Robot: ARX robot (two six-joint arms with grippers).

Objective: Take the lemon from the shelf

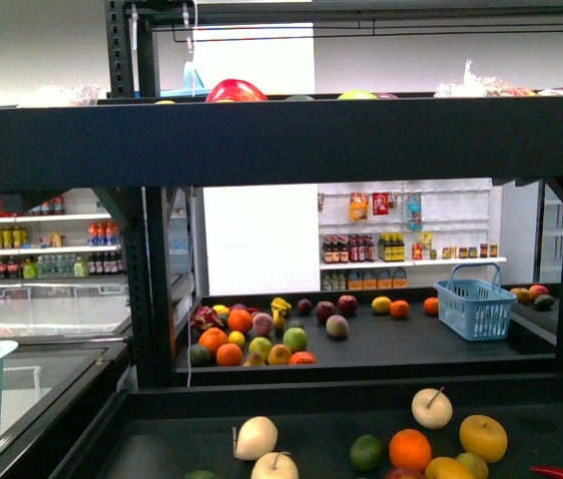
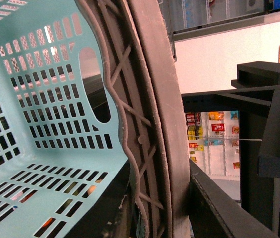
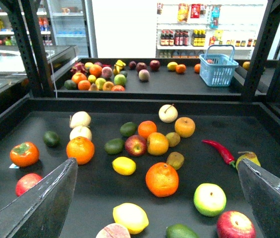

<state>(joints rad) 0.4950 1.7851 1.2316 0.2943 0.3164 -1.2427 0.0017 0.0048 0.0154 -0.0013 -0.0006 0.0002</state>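
Shelf [image 1: 142, 289]: black, tiered. Teal basket [image 2: 40, 124] and shelves fill the left wrist view; left pincer — can't tell its state. Right pincer [image 3: 156, 162] spread wide above the bench [image 3: 95, 194]. Lemon [image 3: 124, 165] — mid-bench toward the near edge, just beside a red apple [image 3: 136, 145].

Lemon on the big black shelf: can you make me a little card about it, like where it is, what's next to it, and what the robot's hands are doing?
lemon: small yellow oval, lying in the shelf tray
neighbours: red apple and big orange close by
right gripper: open, empty, touching nothing
look-alike: paler yellow oval fruit, nearer the right gripper than the lemon
left gripper: not seen; its camera shows a teal basket and shelves
picked yet: no
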